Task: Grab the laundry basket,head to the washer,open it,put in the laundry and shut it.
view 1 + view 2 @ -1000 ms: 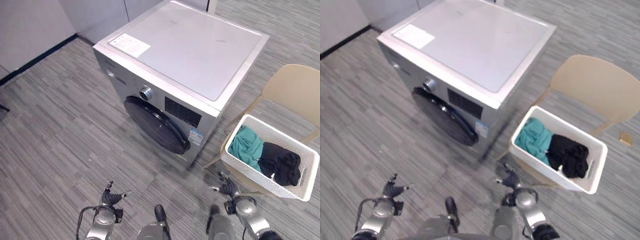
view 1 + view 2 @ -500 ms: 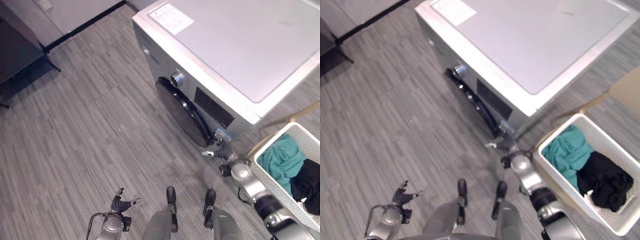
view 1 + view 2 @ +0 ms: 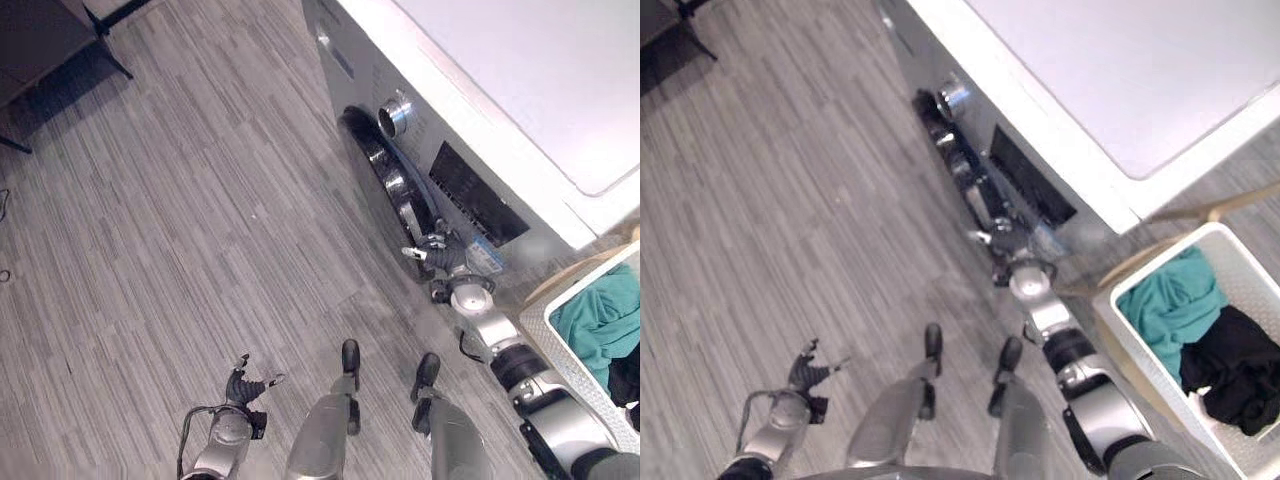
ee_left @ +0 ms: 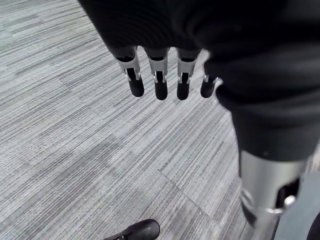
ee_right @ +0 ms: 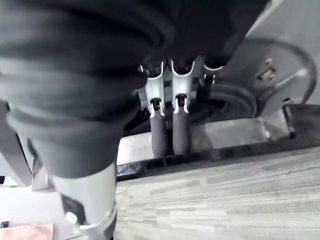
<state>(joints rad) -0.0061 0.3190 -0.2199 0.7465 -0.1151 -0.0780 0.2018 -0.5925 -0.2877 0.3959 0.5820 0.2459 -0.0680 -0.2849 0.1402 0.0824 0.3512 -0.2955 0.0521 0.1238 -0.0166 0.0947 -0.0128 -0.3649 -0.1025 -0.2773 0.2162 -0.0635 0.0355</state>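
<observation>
Down low on my left side, my left hand (image 3: 243,385) hangs above the grey striped floor (image 3: 180,230), fingers (image 4: 158,85) straight and loose, holding nothing, touching nothing. In its wrist view the dark tips point down at bare carpet planks.

Over on my right, the arm stretches forward and my right hand (image 3: 441,260) is up at the front of the washer (image 3: 520,110), right at the lower edge of the round dark door (image 3: 385,190). The door stands slightly proud of the washer front along that edge. In my right wrist view my fingers (image 5: 170,132) run fairly straight, dark tips resting against the door's rim, with the grey rubber seal and the drum opening showing just past them. I cannot tell whether any tip is hooked behind the rim; what I see looks extended, not clenched.

The laundry basket (image 3: 1145,365) sits on a pale chair beside my right arm, near the washer's front corner, well apart from both my hands. It is white, with perforated walls. Inside lie a teal garment (image 3: 1175,310) toward the washer side and a black garment (image 3: 1235,365) next to it, the two touching.

Above the door there is a silver dial (image 3: 396,113) and a dark control panel (image 3: 475,195). The washer's pale flat top runs away to the far right. Behind the basket, thin pale chair legs (image 3: 1210,207) poke out by the washer's corner.
</observation>
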